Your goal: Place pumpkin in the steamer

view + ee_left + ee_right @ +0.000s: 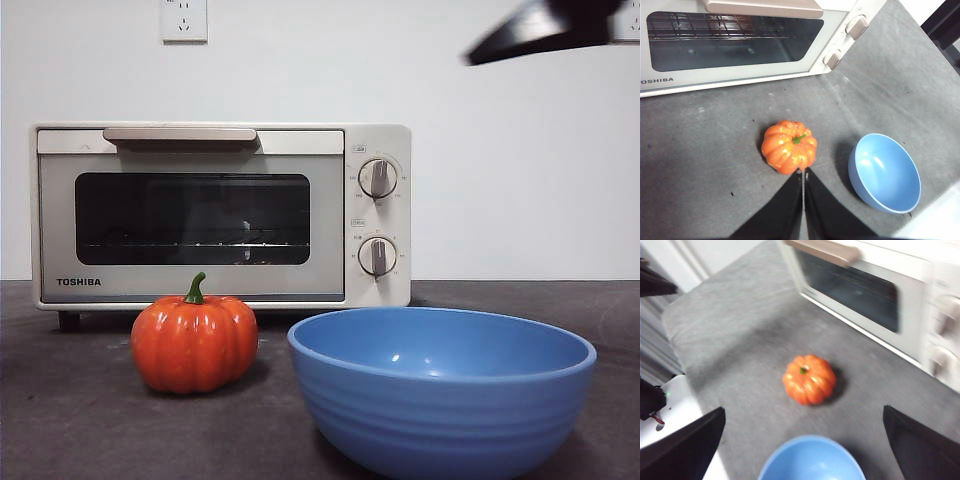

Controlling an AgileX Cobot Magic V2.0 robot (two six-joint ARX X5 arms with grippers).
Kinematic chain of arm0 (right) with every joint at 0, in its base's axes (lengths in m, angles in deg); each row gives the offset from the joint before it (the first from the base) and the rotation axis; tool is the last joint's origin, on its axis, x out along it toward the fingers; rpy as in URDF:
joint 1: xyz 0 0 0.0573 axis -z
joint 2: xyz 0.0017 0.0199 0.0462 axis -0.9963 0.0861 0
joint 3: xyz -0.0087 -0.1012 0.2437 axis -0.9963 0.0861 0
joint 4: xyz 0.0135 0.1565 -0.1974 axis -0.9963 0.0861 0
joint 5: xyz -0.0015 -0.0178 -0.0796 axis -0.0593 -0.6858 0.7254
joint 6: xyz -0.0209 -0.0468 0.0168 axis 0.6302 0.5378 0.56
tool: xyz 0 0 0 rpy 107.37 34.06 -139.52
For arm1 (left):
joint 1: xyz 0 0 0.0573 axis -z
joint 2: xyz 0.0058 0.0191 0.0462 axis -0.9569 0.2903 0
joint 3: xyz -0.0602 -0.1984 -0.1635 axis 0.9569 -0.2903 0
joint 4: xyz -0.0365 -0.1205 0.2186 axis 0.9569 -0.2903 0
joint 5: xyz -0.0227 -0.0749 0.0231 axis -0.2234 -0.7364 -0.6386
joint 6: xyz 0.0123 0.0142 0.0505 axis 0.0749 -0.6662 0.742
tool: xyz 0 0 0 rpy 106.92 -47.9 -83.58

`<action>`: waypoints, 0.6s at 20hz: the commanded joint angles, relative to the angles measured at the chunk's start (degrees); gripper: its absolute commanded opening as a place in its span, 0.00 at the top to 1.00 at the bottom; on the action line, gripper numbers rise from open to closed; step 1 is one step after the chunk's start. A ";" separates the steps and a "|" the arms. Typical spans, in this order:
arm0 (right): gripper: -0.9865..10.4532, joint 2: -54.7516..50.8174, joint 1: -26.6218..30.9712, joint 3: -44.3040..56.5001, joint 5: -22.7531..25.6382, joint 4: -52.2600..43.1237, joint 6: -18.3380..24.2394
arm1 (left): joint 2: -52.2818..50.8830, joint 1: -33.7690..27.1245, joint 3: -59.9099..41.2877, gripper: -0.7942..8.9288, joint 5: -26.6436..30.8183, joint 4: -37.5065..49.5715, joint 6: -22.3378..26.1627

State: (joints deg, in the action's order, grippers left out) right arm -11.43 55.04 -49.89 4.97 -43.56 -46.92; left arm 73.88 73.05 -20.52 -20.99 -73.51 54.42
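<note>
Pumpkin [194, 343] sits upright on the grey table [70, 420], before the closed Toshiba steamer [220, 215], blue bowl [441, 390] at its 3 o'clock. Left gripper [803, 172] clenched, empty; right gripper [805, 440] spread wide, aloft.

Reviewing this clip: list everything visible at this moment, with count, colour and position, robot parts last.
glossy orange ribbed pumpkin with green stem: one, on the table in front of the oven, untouched.
cream-white boxy TOSHIBA steamer oven: one, at the back, dark glass door closed, two round knobs.
wide blue ribbed bowl: one, empty, beside the pumpkin, apart from it.
dark grey table: one, under everything.
white wall sockets: two, one above the oven, one further right.
left gripper: black, jaws shut, above the table near the pumpkin.
right gripper: black, jaws open wide, above the bowl.
</note>
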 commanded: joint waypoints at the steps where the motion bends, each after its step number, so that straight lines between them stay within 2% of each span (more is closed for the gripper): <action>1: 0.47 6.62 -5.01 -4.55 2.75 -2.03 -1.05 | 0.26 0.15 1.18 0.90 -0.31 0.33 0.70; 8: 0.47 26.97 -13.99 -20.61 8.50 -1.90 2.32 | 0.26 0.15 1.18 0.90 -0.31 0.31 0.70; 12: 0.47 35.56 -16.87 -24.85 12.92 -1.99 4.20 | 0.26 0.15 1.18 0.90 -0.31 0.31 0.72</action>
State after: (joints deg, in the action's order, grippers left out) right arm 23.19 38.71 -73.60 17.80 -45.40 -43.86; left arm 73.88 73.05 -20.52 -20.96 -73.51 54.42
